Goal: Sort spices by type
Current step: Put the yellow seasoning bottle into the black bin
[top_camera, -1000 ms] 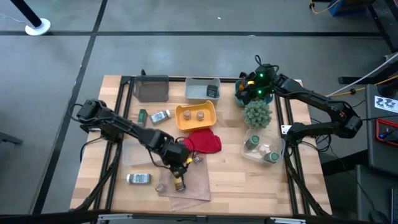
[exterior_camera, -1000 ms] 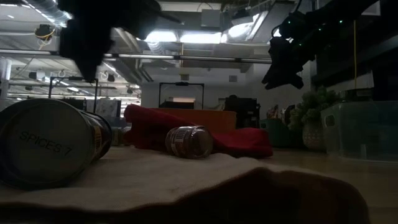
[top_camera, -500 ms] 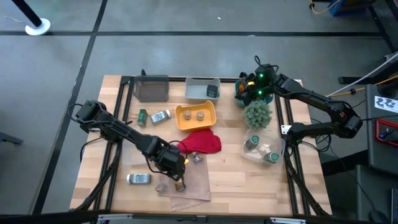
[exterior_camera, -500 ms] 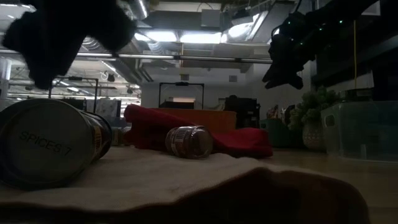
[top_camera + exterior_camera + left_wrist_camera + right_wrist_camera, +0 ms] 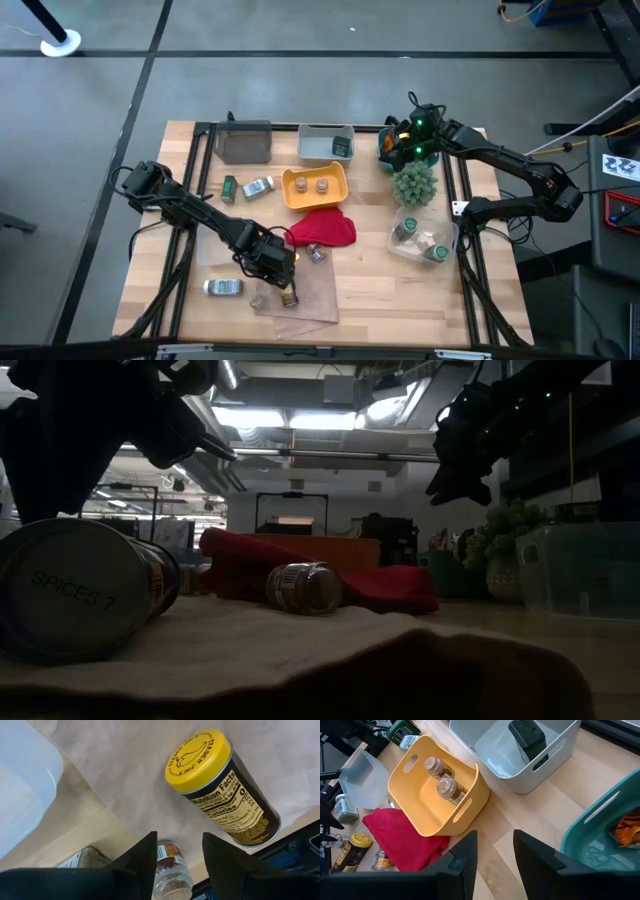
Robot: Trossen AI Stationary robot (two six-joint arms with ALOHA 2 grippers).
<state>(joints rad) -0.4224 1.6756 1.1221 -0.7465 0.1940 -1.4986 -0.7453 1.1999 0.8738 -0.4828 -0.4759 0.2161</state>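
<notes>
A yellow-capped brown bottle [image 5: 220, 785] lies on its side on a beige cloth [image 5: 300, 295]. In the low view its flat end [image 5: 80, 590] faces the camera. My left gripper [image 5: 282, 275] hangs just above and beside it, pointing steeply down and open. A small clear jar [image 5: 172, 870] shows beyond the gap between its fingers. Another small jar [image 5: 318, 255] lies at the edge of the red cloth [image 5: 325, 228]. A silver-capped jar [image 5: 222, 287] lies on the wood to the left. My right gripper [image 5: 495, 840] hovers open over the teal bin [image 5: 395, 150] at the far right.
At the far side stand a yellow basket [image 5: 315, 200] holding two tan-topped pots, a pale bin [image 5: 320, 155] with a dark tin, and a dark grey bin [image 5: 245, 142]. Two jars [image 5: 245, 187] lie nearby. A fuzzy plant [image 5: 413, 183] and a clear tub [image 5: 400, 248] of green-lidded jars stand at the right.
My left gripper has come down and a little toward the near edge, over the yellow-capped bottle, and has rolled about its own axis. Its fingers have stayed open. The bottle and jars have not moved.
</notes>
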